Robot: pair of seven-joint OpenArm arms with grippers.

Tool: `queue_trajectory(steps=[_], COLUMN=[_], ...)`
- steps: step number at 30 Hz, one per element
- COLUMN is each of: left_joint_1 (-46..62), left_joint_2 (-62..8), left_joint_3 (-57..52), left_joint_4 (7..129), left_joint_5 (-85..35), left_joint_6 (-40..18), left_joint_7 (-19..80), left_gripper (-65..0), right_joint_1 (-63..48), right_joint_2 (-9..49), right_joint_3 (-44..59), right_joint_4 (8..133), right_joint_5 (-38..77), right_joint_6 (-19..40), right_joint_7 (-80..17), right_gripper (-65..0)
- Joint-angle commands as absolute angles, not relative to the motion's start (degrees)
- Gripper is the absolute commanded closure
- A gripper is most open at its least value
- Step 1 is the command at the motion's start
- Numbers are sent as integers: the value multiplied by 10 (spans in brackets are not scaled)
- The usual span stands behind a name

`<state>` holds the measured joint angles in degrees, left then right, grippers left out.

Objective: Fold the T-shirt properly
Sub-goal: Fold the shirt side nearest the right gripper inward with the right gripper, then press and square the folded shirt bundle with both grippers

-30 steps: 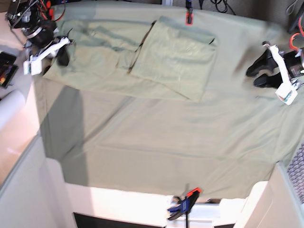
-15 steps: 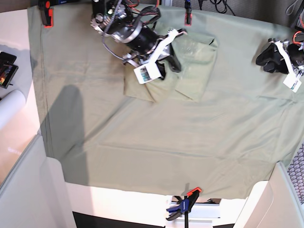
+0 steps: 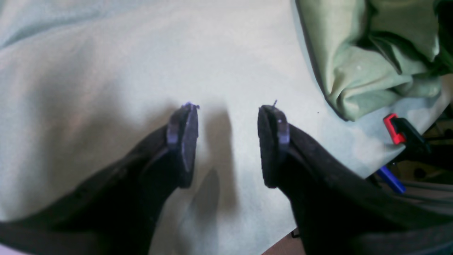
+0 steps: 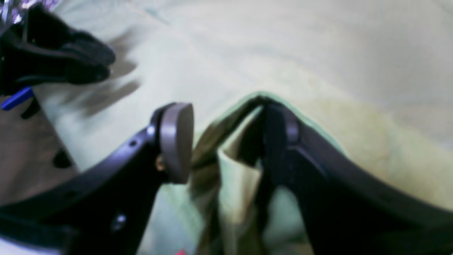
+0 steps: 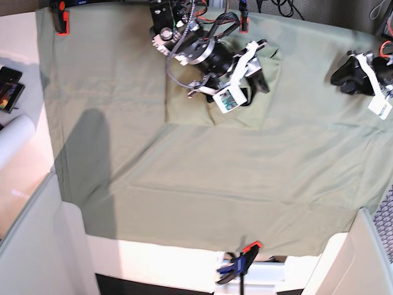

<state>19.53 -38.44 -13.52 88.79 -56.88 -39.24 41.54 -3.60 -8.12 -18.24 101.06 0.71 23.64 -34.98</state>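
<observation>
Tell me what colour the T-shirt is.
The T-shirt is a pale yellowish sage green, showing best in the left wrist view.

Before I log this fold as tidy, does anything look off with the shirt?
Yes. The pale sage-green cotton T-shirt is bunched in rumpled folds at its edge, not flat. The right gripper has a fold of it between its jaws, with a gap showing. The left gripper is open over the grey-green table cloth.
</observation>
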Motion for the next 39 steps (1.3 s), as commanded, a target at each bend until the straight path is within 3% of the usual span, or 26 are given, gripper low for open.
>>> queue_trajectory(steps=[1,13,22,28,30,31,32,33,36,39], left_joint_1=[192,192,192,192,192,192,192,192,207,254], left_joint_2=[-397,-397,-397,-402,-401,-401,-401,-402,-402,-402], left_joint_3=[-141,-141,-141,-141,-141,-141,-141,-141,-140,-116], left_joint_4=[896,896,896,896,899,905,914,925,977,1066], left_joint_5=[-580,-580,-579,-573,-581,-581,-581,-581,-581,-573], left_joint_6=[-400,-400,-400,-400,-400,-400,-400,-400,-400,-400], left_joint_7=[403,406,406,408,408,407,407,407,408,406], left_gripper=[-310,-310,-310,-310,-309,-309,-289,-240,-22,0], right_joint_1=[-13,156,221,235,231,231,231,231,231,232], right_joint_2=[-87,-87,-87,-86,-81,-75,-68,-60,-31,-8], right_joint_3=[-183,-183,-184,-170,-146,-131,-115,-98,-49,-9], right_joint_4=[1017,864,865,882,900,906,909,910,906,886], right_joint_5=[2,12,69,13,-1,2,4,4,11,27], right_joint_6=[238,238,238,238,237,237,237,237,237,237], right_joint_7=[-331,-304,-300,-331,-350,-360,-367,-367,-363,-344], right_gripper=[-321,-321,-321,-318,-244,-161,-56,0,0,0])
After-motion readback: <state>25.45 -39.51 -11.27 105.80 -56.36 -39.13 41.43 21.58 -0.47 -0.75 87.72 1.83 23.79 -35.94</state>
